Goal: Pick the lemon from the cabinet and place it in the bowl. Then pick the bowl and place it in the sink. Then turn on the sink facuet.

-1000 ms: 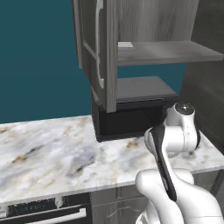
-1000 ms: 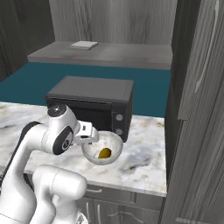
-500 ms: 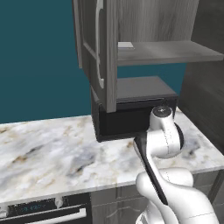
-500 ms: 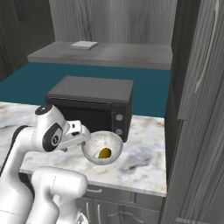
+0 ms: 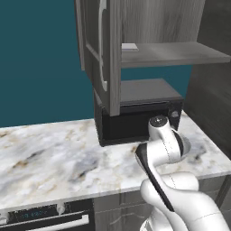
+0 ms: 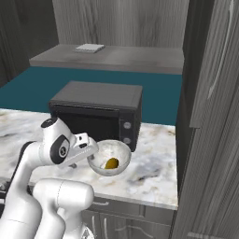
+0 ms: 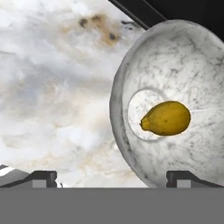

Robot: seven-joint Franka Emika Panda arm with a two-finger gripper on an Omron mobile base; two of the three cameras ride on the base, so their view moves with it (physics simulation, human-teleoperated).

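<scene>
A: Grey wood-grain is the biggest thing here, the cabinet [image 5: 149, 49], with its door [image 5: 101, 49] swung open and a curved silvery handle on it. It has 1 shelf, and a small flat white item [image 6: 89, 47] lies on it.

B: And below it?

A: Marble-patterned table [image 5: 49, 158], pale with brown and grey veins. A black microwave [image 6: 100, 112] stands on it under the cabinet, with a gap between them.

B: Where is the arm?

A: The white arm [image 5: 164, 149] bends in front of the microwave. In the right base view its hand reaches toward the bowl [image 6: 109, 157], which sits just in front of the microwave's lower right corner, beside the knobs.

B: Is the bowl on the table or lifted?

A: I cannot tell; it looks tilted toward the camera in the right base view.

B: And the tool?

A: The tool [image 7: 111, 177] shows 2 dark tips set wide apart in the hand view. The right tip meets the bowl's lower rim; the left tip is over bare marble. Whether they clamp the rim, I cannot tell.

B: The lemon?

A: The lemon [image 7: 166, 118] lies inside the bowl, on its flat bottom, yellow-orange and oval. It is far smaller than the bowl.
</scene>
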